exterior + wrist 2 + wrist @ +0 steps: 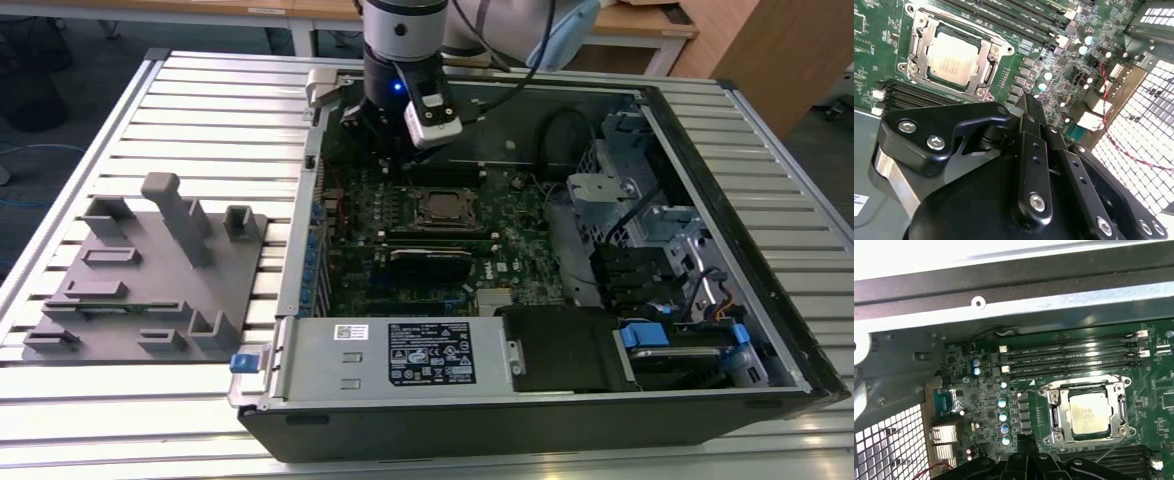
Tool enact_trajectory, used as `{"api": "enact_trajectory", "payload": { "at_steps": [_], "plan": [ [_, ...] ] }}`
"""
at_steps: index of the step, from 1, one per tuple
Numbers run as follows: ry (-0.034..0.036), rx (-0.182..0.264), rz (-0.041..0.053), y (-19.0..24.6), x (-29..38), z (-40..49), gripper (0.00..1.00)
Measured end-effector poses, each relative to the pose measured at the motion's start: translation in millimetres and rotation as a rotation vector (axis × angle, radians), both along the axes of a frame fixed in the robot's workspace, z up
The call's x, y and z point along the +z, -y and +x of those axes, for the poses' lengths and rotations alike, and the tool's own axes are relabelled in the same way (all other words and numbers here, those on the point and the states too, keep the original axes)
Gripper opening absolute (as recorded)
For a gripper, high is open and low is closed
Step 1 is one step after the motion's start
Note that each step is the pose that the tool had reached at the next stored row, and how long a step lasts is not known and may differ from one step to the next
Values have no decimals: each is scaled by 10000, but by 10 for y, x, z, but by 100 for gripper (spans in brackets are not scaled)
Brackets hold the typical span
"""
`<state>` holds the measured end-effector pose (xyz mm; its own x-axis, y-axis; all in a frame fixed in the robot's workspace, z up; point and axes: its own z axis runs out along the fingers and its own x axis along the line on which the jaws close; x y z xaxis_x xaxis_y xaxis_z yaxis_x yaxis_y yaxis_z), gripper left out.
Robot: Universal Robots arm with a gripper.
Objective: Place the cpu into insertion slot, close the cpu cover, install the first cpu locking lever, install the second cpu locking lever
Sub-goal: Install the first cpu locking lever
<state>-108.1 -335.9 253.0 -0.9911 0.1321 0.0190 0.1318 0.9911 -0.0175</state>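
Observation:
The cpu (953,55) (1088,412), a silver-grey square, lies in the insertion slot (441,208) on the green board. The cpu cover (988,67) (1055,412), a silvery frame, lies flat around it. A thin wire lever (1110,450) slants away from one corner of the socket. My gripper (384,152) (1030,102) (1024,439) hangs over the board beside the socket, a short way from it, toward the case's back wall. Its black fingers are shut with nothing between them.
The open computer case (747,200) lies on a slatted metal table (214,110). Long black memory slots (1069,357) flank the socket. A power supply (400,355) fills the case's near side. A grey parts fixture (147,270) stands at the exterior view's left.

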Motion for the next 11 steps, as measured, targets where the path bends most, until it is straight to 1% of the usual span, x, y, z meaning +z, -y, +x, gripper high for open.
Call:
{"api": "enact_trajectory", "payload": {
  "at_steps": [2, 3, 4, 6, 7, 8, 11],
  "plan": [
    [-28, 0, 8, 0, -1, 0, 10],
    [-28, 1, 61, 1, -2, 0, 10],
    [-28, 0, 209, 3, -2, 0, 10],
    [-28, 1, 579, 11, -2, 0, 10],
    [-28, 2, 731, 14, -2, 1, 10],
    [-30, 2, 775, 15, -1, -1, 10],
    [-29, 1, 797, 17, -5, -30, 10]
  ]
}}
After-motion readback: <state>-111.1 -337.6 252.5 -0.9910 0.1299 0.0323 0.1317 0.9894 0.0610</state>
